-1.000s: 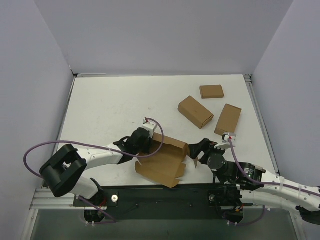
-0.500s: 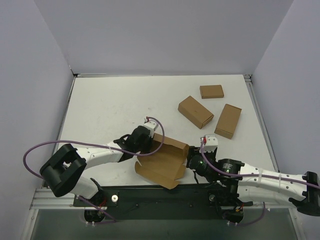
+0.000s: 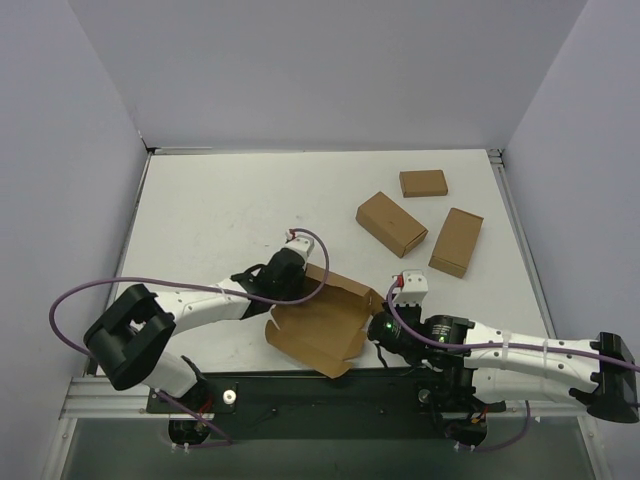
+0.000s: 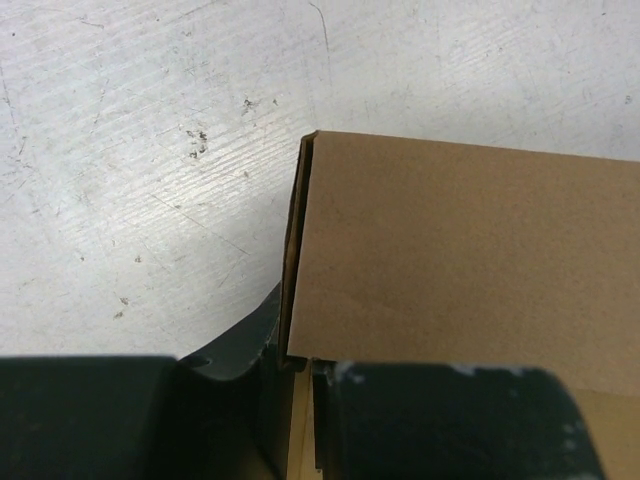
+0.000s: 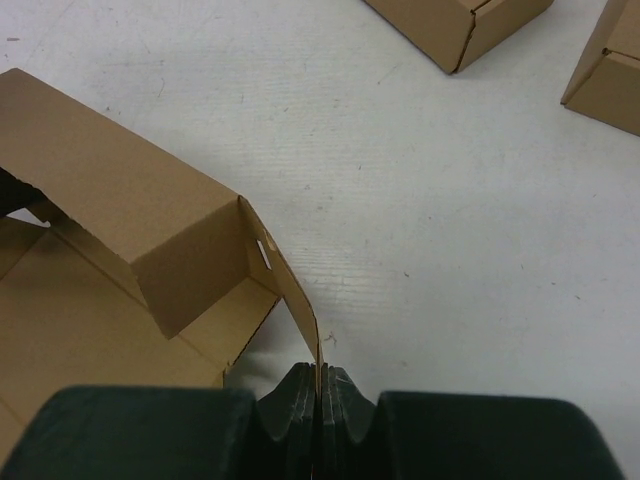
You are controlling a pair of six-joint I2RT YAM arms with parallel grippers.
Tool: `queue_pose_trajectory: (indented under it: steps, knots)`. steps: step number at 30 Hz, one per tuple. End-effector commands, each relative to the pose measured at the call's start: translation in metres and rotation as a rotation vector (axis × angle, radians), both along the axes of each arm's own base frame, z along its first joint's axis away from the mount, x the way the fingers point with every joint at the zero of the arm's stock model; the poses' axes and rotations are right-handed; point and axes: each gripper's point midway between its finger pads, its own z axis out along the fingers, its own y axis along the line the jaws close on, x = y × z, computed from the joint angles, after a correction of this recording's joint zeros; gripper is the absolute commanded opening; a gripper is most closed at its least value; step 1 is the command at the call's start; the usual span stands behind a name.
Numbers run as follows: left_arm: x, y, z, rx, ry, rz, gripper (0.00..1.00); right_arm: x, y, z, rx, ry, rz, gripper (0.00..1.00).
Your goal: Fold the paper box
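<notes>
The paper box [image 3: 318, 325] is a brown cardboard blank lying partly folded at the near middle of the table, with its far wall raised. My left gripper [image 3: 294, 284] is at its far left corner and is shut on the upright wall [image 4: 460, 270]; in the left wrist view the cardboard edge runs down between the two fingers [image 4: 300, 375]. My right gripper [image 3: 378, 322] is at the box's right end. Its jaws [image 5: 321, 388] are pressed shut on the thin edge of a raised side flap [image 5: 285, 290]. Beside that flap the folded wall [image 5: 120, 190] stands over the base panel.
Three smaller ready-made brown boxes lie at the right rear of the table: one [image 3: 392, 223] nearest the middle, one [image 3: 423, 183] farther back, one [image 3: 457, 241] to the right. Two of them show at the top of the right wrist view [image 5: 460, 25] [image 5: 610, 75]. White walls enclose the table.
My right arm has come down at the box's right end, and its jaws have closed on the side flap. The left gripper has kept its hold on the wall.
</notes>
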Motion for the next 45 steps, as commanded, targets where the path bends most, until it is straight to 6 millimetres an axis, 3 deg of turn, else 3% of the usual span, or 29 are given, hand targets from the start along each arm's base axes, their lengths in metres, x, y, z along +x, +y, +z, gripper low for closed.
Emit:
queue_pose_trajectory:
  steps: [1,7,14,29,35,37,40,43,45]
  knots:
    - [0.007,0.025,-0.007,0.101,0.008,0.116,0.00,0.003,-0.008,0.014,-0.020,-0.038,-0.038,0.00]
    - [0.011,0.036,-0.004,0.149,-0.013,0.163,0.00,0.003,-0.009,0.014,-0.015,-0.042,-0.047,0.00]
    - [0.010,0.031,-0.004,0.151,-0.022,0.145,0.00,0.003,-0.008,0.015,-0.017,-0.045,-0.044,0.00]
    - [0.011,0.044,-0.008,0.248,-0.048,0.213,0.00,0.003,-0.002,0.021,-0.008,-0.063,-0.043,0.00]
    - [0.013,0.057,-0.008,0.331,-0.061,0.265,0.00,0.002,0.000,0.025,-0.003,-0.075,-0.037,0.00]
    - [0.013,0.056,-0.009,0.318,-0.058,0.267,0.00,0.002,0.001,0.025,-0.005,-0.077,-0.040,0.00]
    - [0.011,0.038,-0.005,0.217,-0.054,0.236,0.00,0.003,0.000,0.024,-0.015,-0.085,-0.046,0.00]
    - [0.009,0.021,0.003,0.110,-0.059,0.193,0.08,0.004,-0.002,0.020,-0.046,-0.100,-0.052,0.00]
    - [0.007,0.014,0.008,0.062,-0.067,0.164,0.20,0.005,-0.002,0.020,-0.060,-0.115,-0.051,0.00]
